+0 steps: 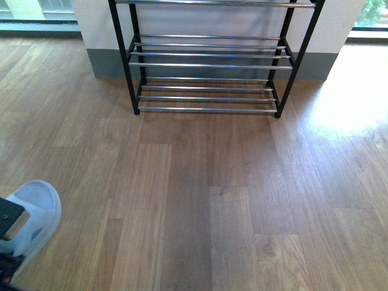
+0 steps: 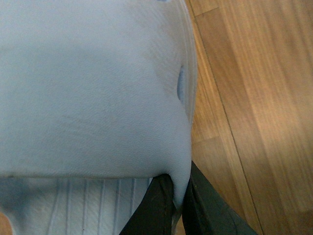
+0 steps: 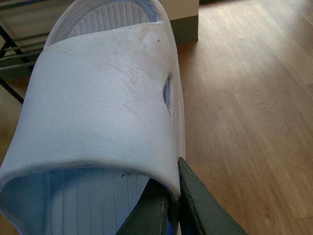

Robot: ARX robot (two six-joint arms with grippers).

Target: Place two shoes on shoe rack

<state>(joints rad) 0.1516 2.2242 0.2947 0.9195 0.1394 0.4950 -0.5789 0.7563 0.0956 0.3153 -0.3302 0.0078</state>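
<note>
Wood-plank floor [image 1: 200, 200] lies wide open betw. robot and black metal-framed shoe rack w/ chrome bars [image 1: 206, 66], which stands against the far white wall [image 1: 91, 24]. L gripper [image 2: 178, 183] is clenched on the strap edge of a pale blue foam slide sandal [image 2: 93, 88], seen at the front view's lower-left edge, long axis angled twd the rack. R gripper [image 3: 171, 181] pinches a second pale blue slide [image 3: 102, 107] likewise, far end aimed at the rack's corner.
</note>
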